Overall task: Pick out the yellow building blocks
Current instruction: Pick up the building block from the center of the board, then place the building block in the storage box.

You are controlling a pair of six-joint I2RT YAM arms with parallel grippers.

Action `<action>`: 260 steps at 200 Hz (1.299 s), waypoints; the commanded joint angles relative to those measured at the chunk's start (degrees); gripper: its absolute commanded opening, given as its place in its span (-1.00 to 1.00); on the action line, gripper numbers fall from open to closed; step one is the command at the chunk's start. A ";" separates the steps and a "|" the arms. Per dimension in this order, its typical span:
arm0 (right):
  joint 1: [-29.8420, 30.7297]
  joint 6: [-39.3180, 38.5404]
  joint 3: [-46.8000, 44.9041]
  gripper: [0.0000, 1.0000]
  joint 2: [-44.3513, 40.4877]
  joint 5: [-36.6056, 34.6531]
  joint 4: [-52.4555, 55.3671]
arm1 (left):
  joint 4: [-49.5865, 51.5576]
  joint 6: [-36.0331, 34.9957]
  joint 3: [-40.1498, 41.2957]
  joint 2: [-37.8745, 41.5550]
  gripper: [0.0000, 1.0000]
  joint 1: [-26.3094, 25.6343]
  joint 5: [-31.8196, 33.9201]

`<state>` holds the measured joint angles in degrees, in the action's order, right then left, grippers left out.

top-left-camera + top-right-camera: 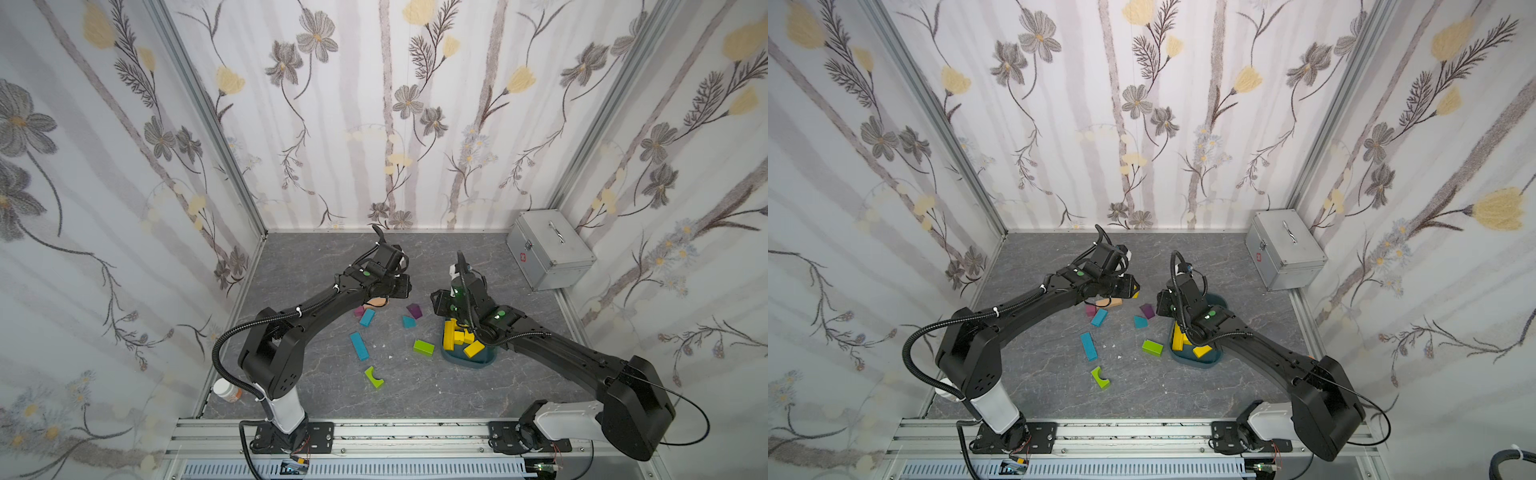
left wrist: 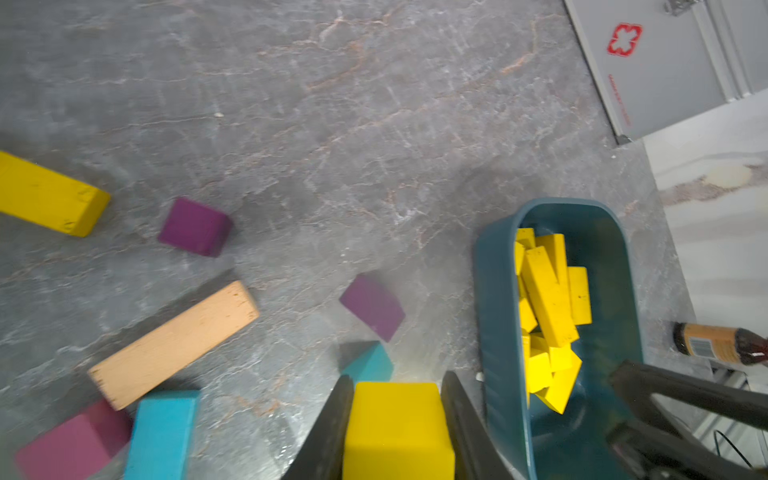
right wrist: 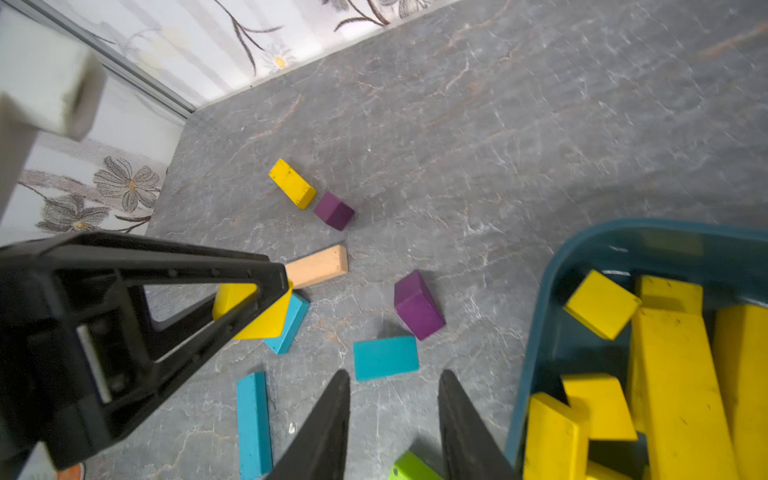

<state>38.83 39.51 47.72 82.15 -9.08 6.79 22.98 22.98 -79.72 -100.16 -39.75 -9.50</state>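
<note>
A grey marbled tabletop (image 1: pixel 415 257) sits inside floral-papered walls (image 1: pixel 374 104), with a silver metal case (image 1: pixel 550 249) in a far corner. The teal bin (image 2: pixel 490 311) holds a heap of yellow building blocks (image 2: pixel 548 291). The left gripper (image 2: pixel 395 380) pinches 1 yellow block (image 2: pixel 397 428) just beside the bin. 1 yellow bar (image 3: pixel 291 183) lies near a purple cube (image 3: pixel 333 210). The right gripper (image 3: pixel 394 376) has its fingers spread and empty.

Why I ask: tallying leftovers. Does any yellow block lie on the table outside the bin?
Yes, one yellow block lies on the table beside a purple block.
</note>
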 commanded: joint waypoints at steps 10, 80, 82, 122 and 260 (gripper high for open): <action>-3.27 0.92 -4.03 -0.23 -5.74 -3.57 0.83 | 0.62 1.64 -2.93 -1.93 -0.44 -4.54 1.42; -10.37 0.40 -14.59 -0.17 -23.17 -11.93 2.65 | 1.15 2.44 -14.91 -13.65 -0.42 -16.70 -0.52; -10.60 0.31 -14.83 -0.17 -23.66 -12.06 2.51 | 1.07 2.49 -15.19 -13.92 -0.42 -17.01 -0.52; -13.50 -2.14 -17.40 -0.15 -27.77 -12.41 0.60 | -1.15 2.96 -17.21 -18.56 -0.36 -20.95 -2.19; -14.79 -4.43 -16.87 -0.13 -27.04 -9.38 -0.55 | -3.09 3.17 -19.15 -22.65 0.09 -23.27 -5.55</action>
<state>23.99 36.34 29.52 55.09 -19.57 8.01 22.09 26.11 -99.29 -124.88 -63.05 -15.20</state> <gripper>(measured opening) 0.434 0.546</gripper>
